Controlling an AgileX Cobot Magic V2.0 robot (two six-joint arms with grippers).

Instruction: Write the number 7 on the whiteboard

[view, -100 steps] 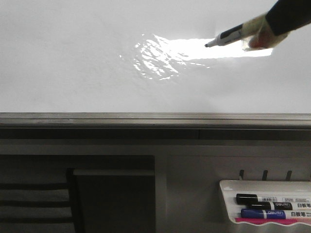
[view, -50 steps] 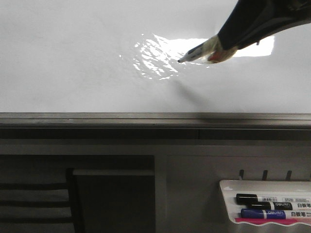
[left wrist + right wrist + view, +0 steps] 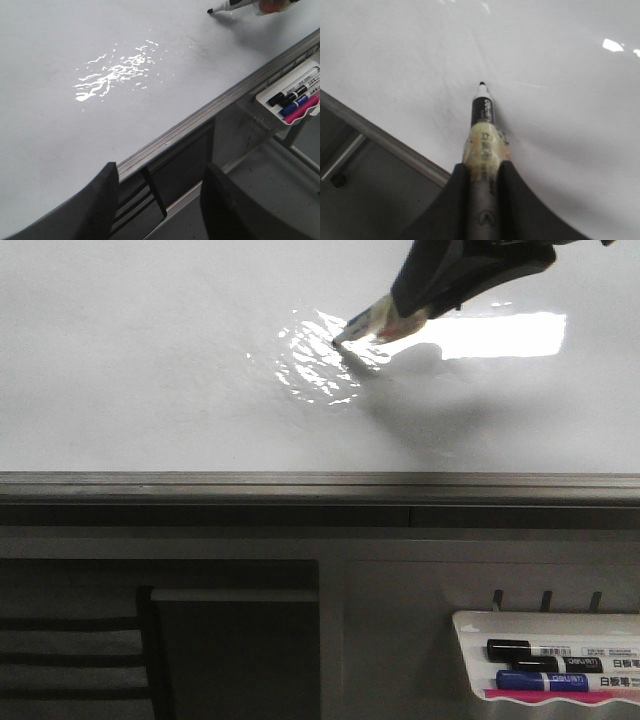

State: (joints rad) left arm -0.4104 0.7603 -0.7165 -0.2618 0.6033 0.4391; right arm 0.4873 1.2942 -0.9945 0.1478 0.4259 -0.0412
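The right pincer (image 3: 481, 175) is squeezed tight around a marker (image 3: 482, 127) wrapped in yellowish tape, and the marker sticks out ahead of the fingers. In the front view the marker's dark tip (image 3: 337, 341) touches the whiteboard (image 3: 150, 360) right at the edge of a bright patch of glare (image 3: 320, 365). No drawn line of the number 7 can be made out on the board. The whiteboard lies flat and wide, with a grey metal frame (image 3: 300, 483) along its near edge. Below the frame, to the right, a small white tray (image 3: 545, 622) holds a black marker (image 3: 540, 650) and a blue marker (image 3: 545, 680). The left pincer (image 3: 160, 200) hangs over the frame edge with its two dark fingers spread apart, holding nothing
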